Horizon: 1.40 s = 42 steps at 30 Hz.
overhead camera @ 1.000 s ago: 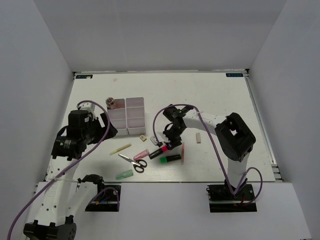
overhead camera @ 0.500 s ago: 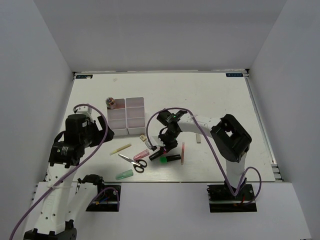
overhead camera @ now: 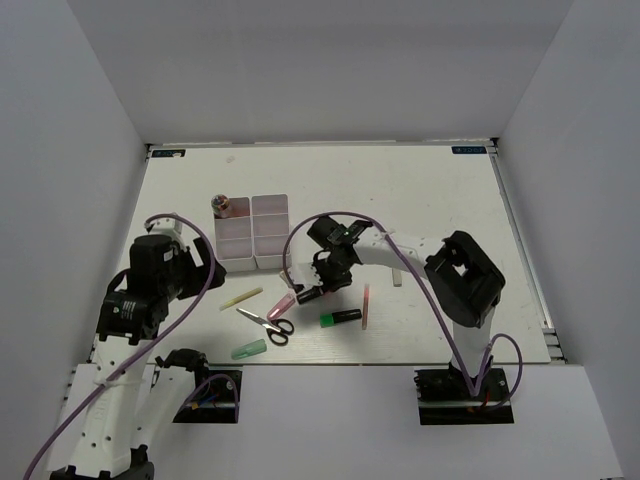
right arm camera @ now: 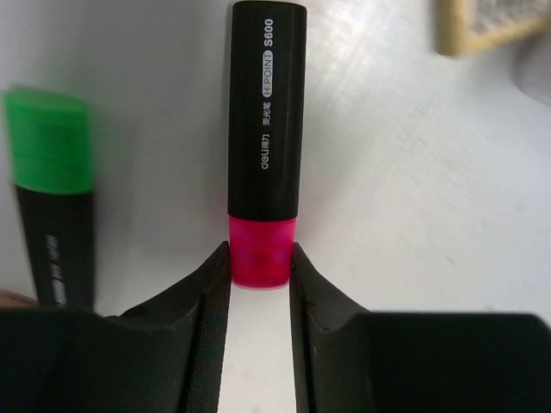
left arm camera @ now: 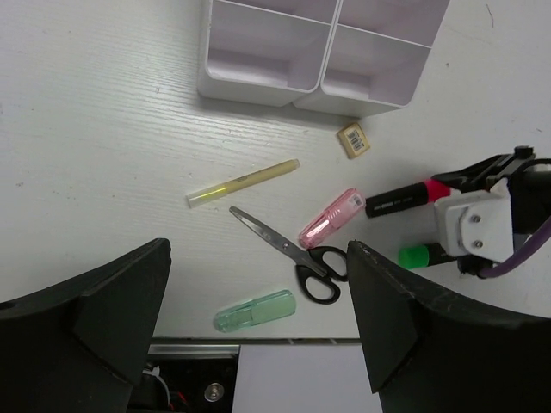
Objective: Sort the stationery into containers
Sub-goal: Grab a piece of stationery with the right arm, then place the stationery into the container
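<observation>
My right gripper (overhead camera: pixel 318 288) is shut on the pink cap of a black-bodied pink highlighter (right arm camera: pixel 265 129), just right of the pink marker (overhead camera: pixel 283 308). A green highlighter (overhead camera: pixel 341 318) lies beside it, blurred in the right wrist view (right arm camera: pixel 53 189). The two white trays (overhead camera: pixel 252 232) stand side by side, behind and to the left. The black-handled scissors (left arm camera: pixel 288 254), yellow stick (left arm camera: pixel 244 181), pale green marker (left arm camera: pixel 256 311) and a small eraser (left arm camera: pixel 354 139) lie on the table. My left gripper (left arm camera: pixel 258 248) is wide open and empty, high above them.
A pink stick (overhead camera: pixel 366 306) and a second eraser (overhead camera: pixel 397 275) lie right of the right gripper. A small round container (overhead camera: pixel 222 206) stands at the trays' far left corner. The table's near edge (left arm camera: pixel 258 344) runs just below the pale green marker.
My right gripper has closed on the pink highlighter and shifted it slightly away from the green highlighter. The left arm has drawn back a little toward the near left.
</observation>
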Motion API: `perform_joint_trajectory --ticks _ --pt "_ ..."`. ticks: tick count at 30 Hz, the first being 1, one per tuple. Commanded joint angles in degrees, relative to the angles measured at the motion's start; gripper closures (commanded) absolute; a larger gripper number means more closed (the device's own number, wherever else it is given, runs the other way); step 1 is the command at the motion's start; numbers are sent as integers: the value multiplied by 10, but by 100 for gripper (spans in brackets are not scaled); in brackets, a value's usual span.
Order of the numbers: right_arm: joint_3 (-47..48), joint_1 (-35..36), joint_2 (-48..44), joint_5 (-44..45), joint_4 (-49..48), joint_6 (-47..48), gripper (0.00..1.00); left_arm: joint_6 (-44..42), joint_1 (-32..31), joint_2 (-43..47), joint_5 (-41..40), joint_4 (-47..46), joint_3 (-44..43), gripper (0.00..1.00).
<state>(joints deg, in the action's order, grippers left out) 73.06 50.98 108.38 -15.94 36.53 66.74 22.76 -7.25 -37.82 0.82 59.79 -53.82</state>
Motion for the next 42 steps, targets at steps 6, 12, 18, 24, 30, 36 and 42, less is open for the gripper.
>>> perform_joint_trajectory --ticks 6,12,18,24,30,36,42 --pt "131 -4 -69 107 43 -49 100 -11 2 12 -5 -11 14 7" --pt "261 -5 -35 140 47 -58 100 -12 3 18 -18 -17 25 7" --pt "368 -4 52 219 -8 -36 100 -12 1 26 -18 -26 42 7" --pt "434 -3 132 240 -37 10 100 -14 2 29 -25 -24 43 7" --pt "439 -6 152 259 -74 25 100 -15 2 31 -24 -27 47 7" --pt "416 -4 148 261 -87 31 100 -14 2 30 -23 -27 49 7" --pt "390 -2 137 264 -91 40 97 -14 1 32 -22 -29 49 7"
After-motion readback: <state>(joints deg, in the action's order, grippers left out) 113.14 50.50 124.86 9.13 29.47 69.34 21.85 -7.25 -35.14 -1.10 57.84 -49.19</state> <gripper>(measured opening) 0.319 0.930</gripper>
